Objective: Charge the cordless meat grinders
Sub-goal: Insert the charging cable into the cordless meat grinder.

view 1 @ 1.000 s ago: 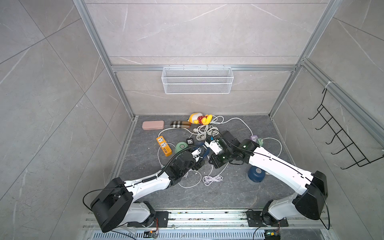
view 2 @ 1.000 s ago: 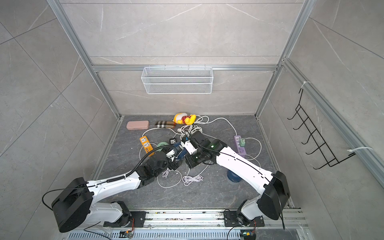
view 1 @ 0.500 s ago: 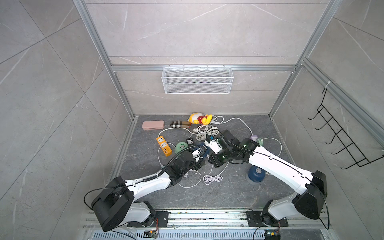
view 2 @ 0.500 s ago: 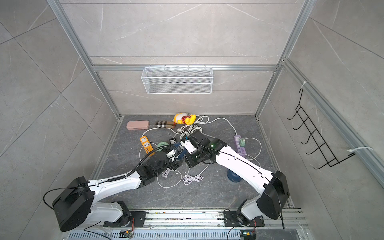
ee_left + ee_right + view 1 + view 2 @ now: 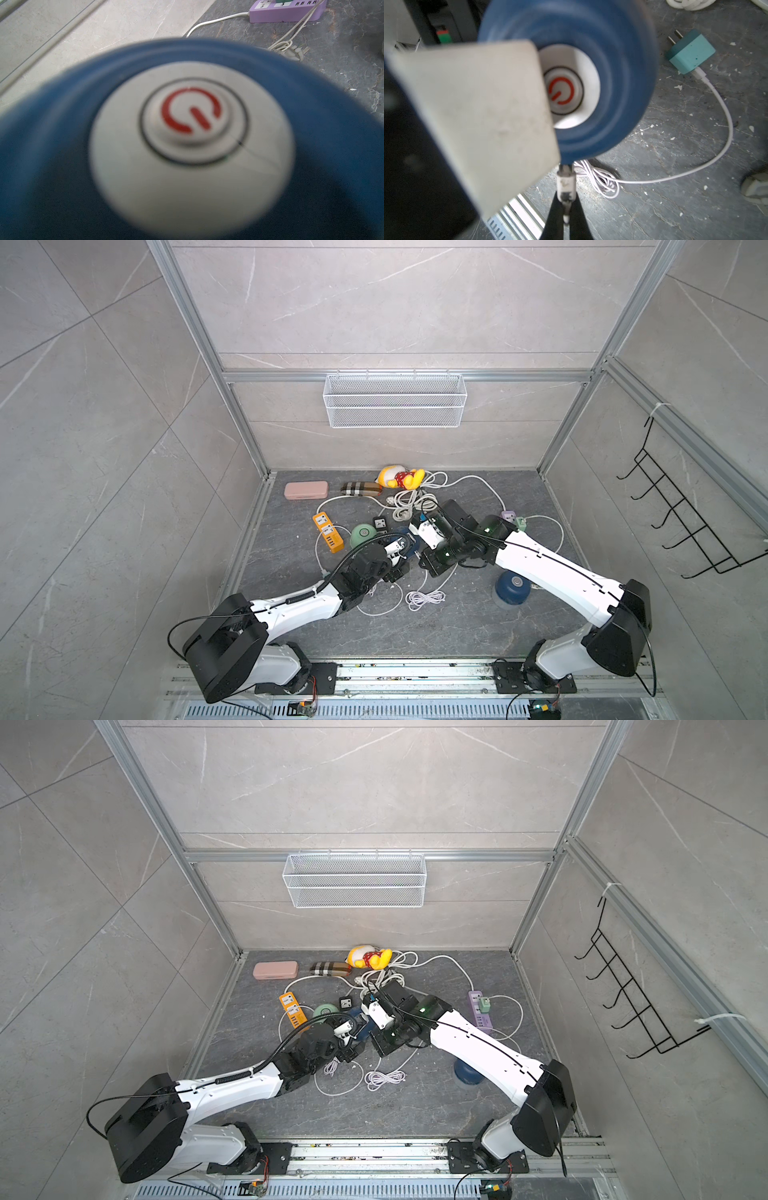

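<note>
- Held against the pictures from a second earlier, nothing has visibly moved. Both arms meet over the middle of the floor (image 5: pixel 457 628) as before, and the grinders, strips and cords lie where they lay.
- The right gripper (image 5: pixel 566 197) is pinched narrow on a white charging plug (image 5: pixel 566 182). The plug's tip meets the lower rim of the middle blue grinder (image 5: pixel 623 83).
- The left gripper (image 5: pixel 401 550) sits right at that same grinder, which fills the left wrist view (image 5: pixel 52 166). Its fingers are hidden there, so I cannot tell whether the jaws grip the grinder or only stand wide around it.
- The middle blue grinder is a ribbed blue dome with a pale round top and a red power symbol inside a dark ring. It is blurred in both wrist views. In both top views only a sliver shows between the two wrists.
- The second blue grinder (image 5: pixel 512 587) stands upright on its clear base, partly under the right forearm.
- The mint green grinder (image 5: pixel 363 534) stands upright just beside the orange power strip (image 5: pixel 328 531).
- A teal plug adapter (image 5: pixel 691 52) lies near the middle blue grinder, prongs free, its white cable curving off to a coil (image 5: pixel 602 182).
- Toward the back wall the floor is crowded with looped cords (image 5: pixel 409 499). The purple power strip (image 5: pixel 480 1009) lies toward the right wall.
- Bare floor shows between the arms' bases, toward the front rail (image 5: pixel 415 672). The middle blue grinder is well apart from every wall.
</note>
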Motion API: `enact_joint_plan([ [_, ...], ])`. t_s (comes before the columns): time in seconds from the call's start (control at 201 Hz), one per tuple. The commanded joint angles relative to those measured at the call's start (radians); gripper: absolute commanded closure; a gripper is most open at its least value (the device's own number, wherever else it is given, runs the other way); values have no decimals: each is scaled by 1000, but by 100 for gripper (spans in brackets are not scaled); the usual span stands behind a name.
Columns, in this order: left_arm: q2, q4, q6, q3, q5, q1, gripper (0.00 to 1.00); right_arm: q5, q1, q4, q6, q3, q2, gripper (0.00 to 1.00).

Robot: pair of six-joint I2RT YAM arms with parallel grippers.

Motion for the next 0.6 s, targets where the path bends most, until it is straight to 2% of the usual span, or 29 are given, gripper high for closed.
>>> enact_joint_plan([
  [0.0,-10,22,43,32,16,-20,53,15,2,-4,-14,45,9,100],
  [0.593,8,15,48,42,1,-38,54,-29,5,7,1,53,22,100],
])
